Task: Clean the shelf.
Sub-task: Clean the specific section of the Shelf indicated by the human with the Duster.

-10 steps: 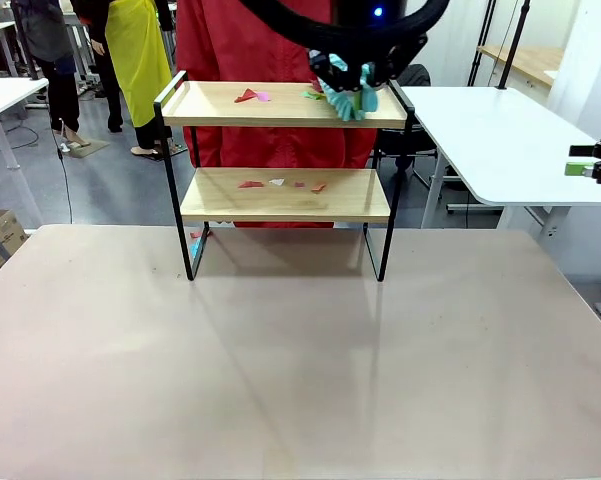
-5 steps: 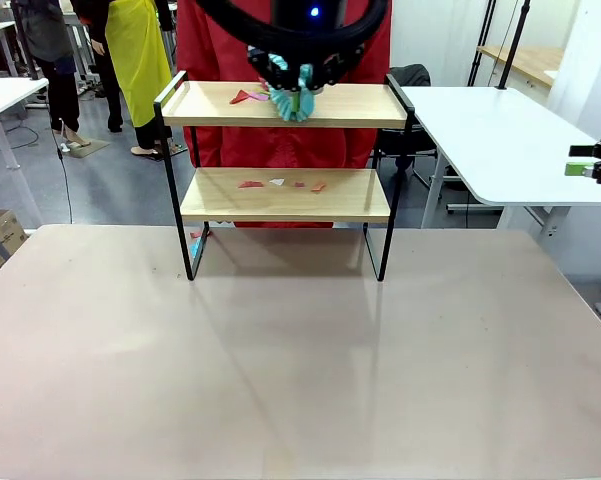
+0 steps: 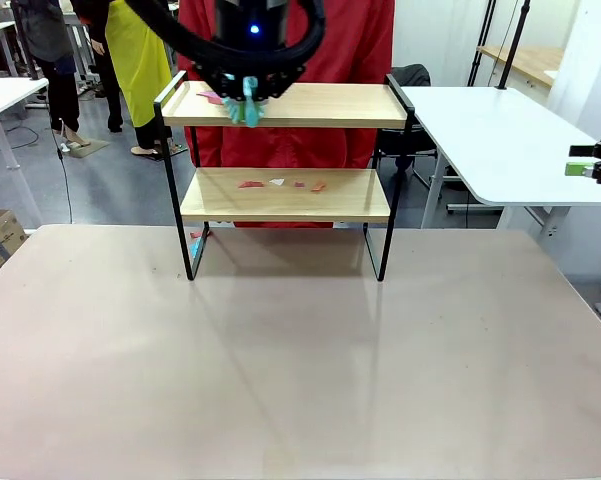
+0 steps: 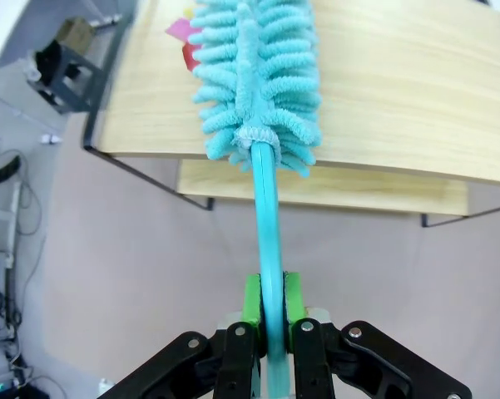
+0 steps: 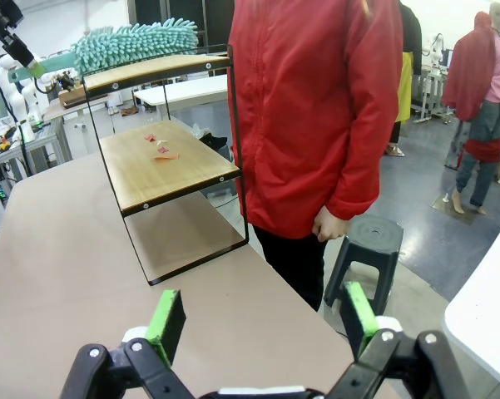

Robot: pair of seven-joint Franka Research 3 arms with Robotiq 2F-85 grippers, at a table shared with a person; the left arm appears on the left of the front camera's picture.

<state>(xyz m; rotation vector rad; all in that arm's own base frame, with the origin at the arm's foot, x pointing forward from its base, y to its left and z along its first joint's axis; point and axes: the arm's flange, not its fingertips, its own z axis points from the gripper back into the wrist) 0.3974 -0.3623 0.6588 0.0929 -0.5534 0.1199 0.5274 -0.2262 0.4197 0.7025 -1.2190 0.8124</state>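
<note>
A: Front view?
B: The shelf (image 3: 280, 105) stood at the far side of the table (image 3: 300, 350). The left gripper (image 3: 248, 88) held a teal duster (image 3: 248, 112) on the left end of its top board.
A: Left wrist view?
B: The jaws were clamped on the handle. Pink scraps (image 4: 181, 29) lay ahead; pushing them off comes next, I think.
A: Right wrist view?
B: The right gripper (image 5: 262, 320) was spread wide and empty.

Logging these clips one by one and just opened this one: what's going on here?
The left gripper grips a teal duster by its handle; the fluffy head lies on the top board of the shelf, near its left end, beside pink paper scraps. More scraps lie on the lower board. The right gripper hangs open and empty. A person in red stands behind the shelf.
</note>
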